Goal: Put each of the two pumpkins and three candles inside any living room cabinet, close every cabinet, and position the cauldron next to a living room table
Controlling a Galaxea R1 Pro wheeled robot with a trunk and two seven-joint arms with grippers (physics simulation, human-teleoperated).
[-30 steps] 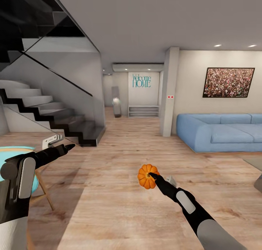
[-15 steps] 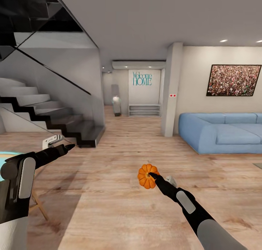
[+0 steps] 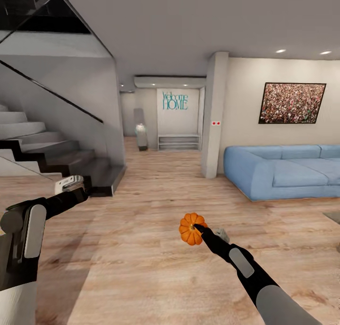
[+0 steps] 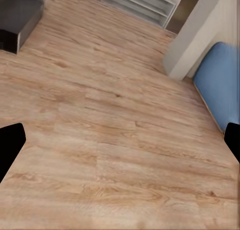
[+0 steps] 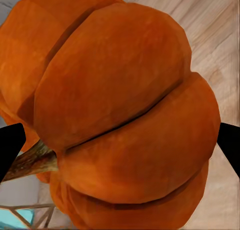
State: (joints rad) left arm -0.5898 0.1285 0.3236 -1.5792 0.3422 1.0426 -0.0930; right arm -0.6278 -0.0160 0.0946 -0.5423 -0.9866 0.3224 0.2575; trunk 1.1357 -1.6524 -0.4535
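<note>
A small ribbed orange pumpkin (image 3: 190,229) hangs in the air above the wood floor, low in the middle of the head view, and my right gripper (image 3: 195,228) is shut on it. Seen up close from the right wrist, the pumpkin (image 5: 125,115) sits between the two black fingertips (image 5: 10,150), its brown stem pointing to one side. My left gripper (image 3: 83,192) is held out at the left, open and with nothing in it. From the left wrist its fingertips (image 4: 10,150) stand wide apart over bare floor. The candles, cabinet and cauldron are out of view.
A dark staircase (image 3: 56,150) with a glass rail rises at the left. At the right are a blue sofa (image 3: 283,169) and a white column (image 3: 213,117). A hallway with a "Welcome HOME" sign (image 3: 174,101) and a low shelf (image 3: 178,141) lies straight ahead across open wood floor.
The whole view has shifted as the robot turns and moves. A teal stool at the left edge has passed out of the picture. Both arms keep their pose, with the pumpkin still held.
</note>
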